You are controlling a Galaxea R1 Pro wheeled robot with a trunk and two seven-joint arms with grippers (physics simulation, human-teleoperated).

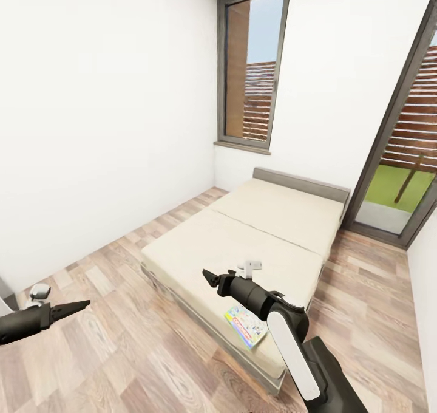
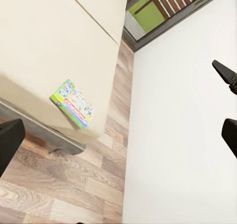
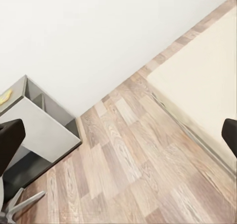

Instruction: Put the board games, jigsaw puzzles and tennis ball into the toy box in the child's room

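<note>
Just beyond the right pincer [image 1: 210, 277], a green-edged board game [image 1: 246, 326] flat on the bed [image 1: 243, 243], both pincers empty, left pincer [image 1: 79, 305] gaping, right pincer's gape unclear.

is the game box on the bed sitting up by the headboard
No, the game box lies near the foot corner of the bed, far from the headboard.

A beige mattress and dark grey frame are seen on the bed [image 1: 243, 243]. A green-edged board game [image 1: 246, 326] with a white, busy cover is shown; the floor [image 1: 121, 352] is wood-patterned.
</note>
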